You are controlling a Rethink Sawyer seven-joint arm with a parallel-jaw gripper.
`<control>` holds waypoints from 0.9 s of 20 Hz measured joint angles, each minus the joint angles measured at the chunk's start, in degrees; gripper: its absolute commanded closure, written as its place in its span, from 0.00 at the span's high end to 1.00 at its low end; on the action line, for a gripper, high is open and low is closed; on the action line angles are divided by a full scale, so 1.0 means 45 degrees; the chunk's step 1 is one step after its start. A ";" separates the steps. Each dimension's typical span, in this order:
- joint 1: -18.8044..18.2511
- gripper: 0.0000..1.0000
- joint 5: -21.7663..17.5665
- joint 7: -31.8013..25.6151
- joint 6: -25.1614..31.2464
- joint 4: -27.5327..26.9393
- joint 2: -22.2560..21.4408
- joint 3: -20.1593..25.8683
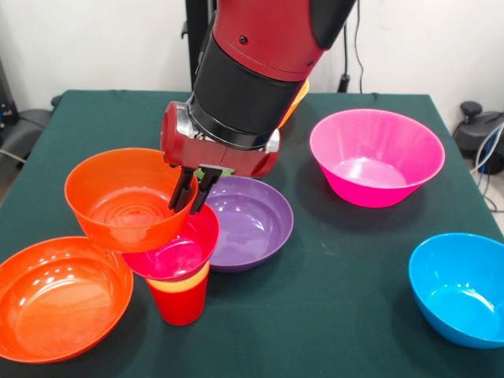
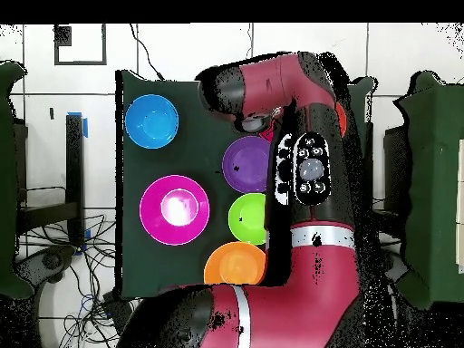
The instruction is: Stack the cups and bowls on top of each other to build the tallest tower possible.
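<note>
Gripper (image 1: 191,206) apparently pinches orange bowl's (image 1: 126,198) rim above crimson bowl (image 1: 177,253) nested in red cup (image 1: 180,301).

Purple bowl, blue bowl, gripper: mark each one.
purple bowl (image 1: 252,224), front view, on its inner floor.
blue bowl (image 1: 461,303), front view, on its inner floor.
gripper (image 1: 193,201), front view, between its fingertips at the orange bowl's rim.

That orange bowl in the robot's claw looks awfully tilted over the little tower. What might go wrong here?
The gripper pinches only the rim of the orange bowl, which hangs tilted, so it may slip or land crooked. The tower rests on a narrow red cup, so a sideways push could topple it. The orange-red bowl sits close beside the cup and could get knocked.
</note>
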 measured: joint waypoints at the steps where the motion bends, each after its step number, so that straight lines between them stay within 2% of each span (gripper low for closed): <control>1: 0.0001 0.00 0.0000 0.0000 0.0000 0.0000 0.0000 -0.0004; 18: 0.0064 0.00 0.0034 0.0000 0.0000 0.0184 0.0012 -0.0027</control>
